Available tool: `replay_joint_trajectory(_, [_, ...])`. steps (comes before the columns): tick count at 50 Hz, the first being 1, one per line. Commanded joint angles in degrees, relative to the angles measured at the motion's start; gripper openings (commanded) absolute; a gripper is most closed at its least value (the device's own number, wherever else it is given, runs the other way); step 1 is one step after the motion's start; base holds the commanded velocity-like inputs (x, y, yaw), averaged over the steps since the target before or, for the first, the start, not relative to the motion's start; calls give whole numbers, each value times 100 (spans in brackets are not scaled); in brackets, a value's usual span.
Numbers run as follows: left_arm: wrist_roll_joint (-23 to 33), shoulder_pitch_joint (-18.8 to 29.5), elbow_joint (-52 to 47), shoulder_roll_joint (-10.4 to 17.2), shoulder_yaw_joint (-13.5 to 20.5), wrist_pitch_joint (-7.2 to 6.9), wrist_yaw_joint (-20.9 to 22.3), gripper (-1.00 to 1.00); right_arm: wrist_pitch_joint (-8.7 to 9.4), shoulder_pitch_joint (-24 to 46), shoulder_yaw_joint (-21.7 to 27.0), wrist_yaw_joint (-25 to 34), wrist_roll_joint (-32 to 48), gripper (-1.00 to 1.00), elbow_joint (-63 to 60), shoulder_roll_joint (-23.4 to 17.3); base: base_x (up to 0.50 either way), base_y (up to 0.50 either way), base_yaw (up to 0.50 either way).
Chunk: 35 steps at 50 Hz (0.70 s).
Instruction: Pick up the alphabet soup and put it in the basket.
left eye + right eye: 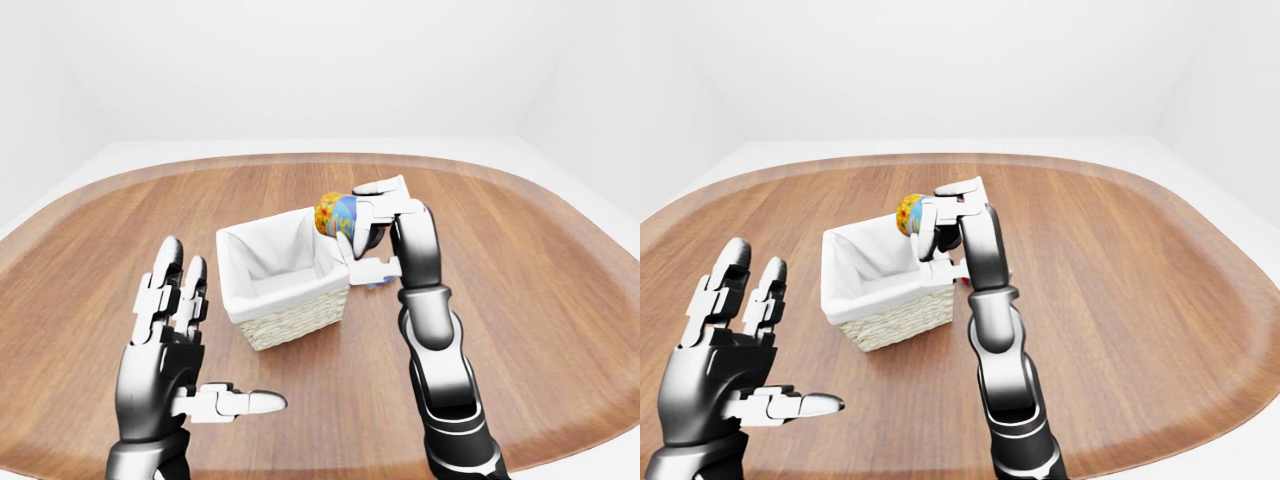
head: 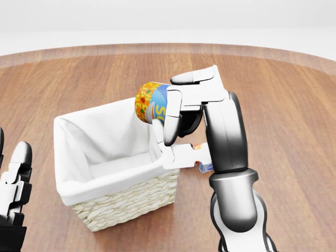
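Note:
The alphabet soup can (image 2: 150,101), blue with an orange and yellow end, lies on its side in my right hand (image 2: 173,118), whose fingers close round it. The hand holds the can above the right rim of the basket (image 2: 123,197), a woven basket with a white cloth lining, open and empty inside. In the left-eye view the can (image 1: 336,213) sits over the basket's top right corner (image 1: 320,262). My left hand (image 1: 185,340) is open and empty, raised to the left of the basket, fingers spread.
The wooden table (image 1: 540,270) with a raised rim carries the basket. A small blue and red object (image 2: 203,166) lies on the table behind my right hand, mostly hidden. White floor and walls surround the table.

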State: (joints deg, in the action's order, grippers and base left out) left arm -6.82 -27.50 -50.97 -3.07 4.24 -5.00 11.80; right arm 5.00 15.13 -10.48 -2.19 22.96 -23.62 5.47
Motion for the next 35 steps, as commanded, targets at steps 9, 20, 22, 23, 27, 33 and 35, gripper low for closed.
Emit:
replay_joint_trajectory(9, [-47,10,-85,-58,104,0,94,100,0,282,-428,-203,486,-100,814,473,0,0,0])
replay_joint_trajectory(20, [-40,35,-72,-86,142,0,129,100,0,394,-509,-225,663,-100,1081,637,0,0,0])
replay_joint_trajectory(22, [-39,14,-85,-89,134,0,137,100,0,411,-547,-265,689,-100,1195,671,0,0,0])
replay_joint_trajectory(23, [-42,9,-90,-89,138,0,140,100,0,424,-548,-266,697,-100,1219,686,0,0,0])
replay_joint_trajectory(27, [-88,2,-138,-102,194,0,170,100,0,477,-592,-273,771,-100,1287,762,0,0,0])
replay_joint_trajectory(33, [-107,-13,-177,-135,234,0,217,100,0,610,-664,-344,929,-100,1583,899,0,0,0])
replay_joint_trajectory(35, [-110,-28,-192,-145,245,0,232,100,0,639,-668,-353,962,-100,1635,934,0,0,0])
